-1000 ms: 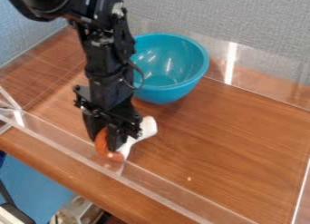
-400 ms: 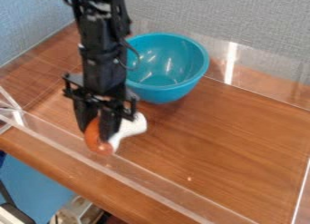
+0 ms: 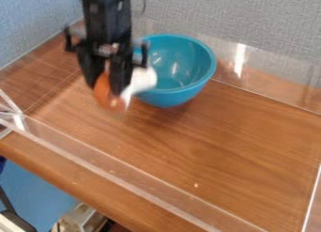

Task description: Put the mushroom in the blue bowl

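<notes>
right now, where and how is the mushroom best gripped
As it is now: the gripper, shut from above, holds the mushroom beside the blue bowl. Its round orange cap is the widest part, so pinching the cap's sides from straight above looks best.

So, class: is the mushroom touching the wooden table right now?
Apart. The camera view shows the mushroom gripped in the shut gripper, lifted clear of the wooden table, with bare wood visible beneath it, beside the blue bowl.
</notes>
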Controlling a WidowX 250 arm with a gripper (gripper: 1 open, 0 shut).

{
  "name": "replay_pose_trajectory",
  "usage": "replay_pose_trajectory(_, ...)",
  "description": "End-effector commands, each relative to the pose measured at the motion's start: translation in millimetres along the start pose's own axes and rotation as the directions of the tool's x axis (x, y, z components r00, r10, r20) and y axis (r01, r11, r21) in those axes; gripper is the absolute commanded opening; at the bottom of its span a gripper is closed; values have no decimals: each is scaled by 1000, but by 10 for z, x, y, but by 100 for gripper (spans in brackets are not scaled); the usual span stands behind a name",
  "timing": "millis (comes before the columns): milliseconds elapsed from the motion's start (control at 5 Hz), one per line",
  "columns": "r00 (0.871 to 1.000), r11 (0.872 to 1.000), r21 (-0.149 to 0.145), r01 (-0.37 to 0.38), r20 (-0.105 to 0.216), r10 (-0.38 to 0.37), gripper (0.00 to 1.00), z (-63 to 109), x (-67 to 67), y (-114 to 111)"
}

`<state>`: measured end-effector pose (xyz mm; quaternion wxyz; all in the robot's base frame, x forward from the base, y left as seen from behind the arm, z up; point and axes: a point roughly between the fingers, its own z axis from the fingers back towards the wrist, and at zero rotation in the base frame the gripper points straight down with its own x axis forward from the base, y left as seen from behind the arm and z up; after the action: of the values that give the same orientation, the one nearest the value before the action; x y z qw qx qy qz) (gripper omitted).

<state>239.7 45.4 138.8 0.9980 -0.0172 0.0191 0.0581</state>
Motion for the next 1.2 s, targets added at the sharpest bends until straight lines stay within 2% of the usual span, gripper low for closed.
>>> replay_pose_trajectory(0,996,1000,7,-7,87,7,0,409,301,25)
replay_pose_trajectory(200,997,1000,5,5,78,-6,0,392,493,13)
replay_pose_trajectory(800,994,995,9,96,60,-97,0,28,1037,-395)
replay_pose_trajectory(1000,996,998,9,66,57,-67,0,-15,1142,-390)
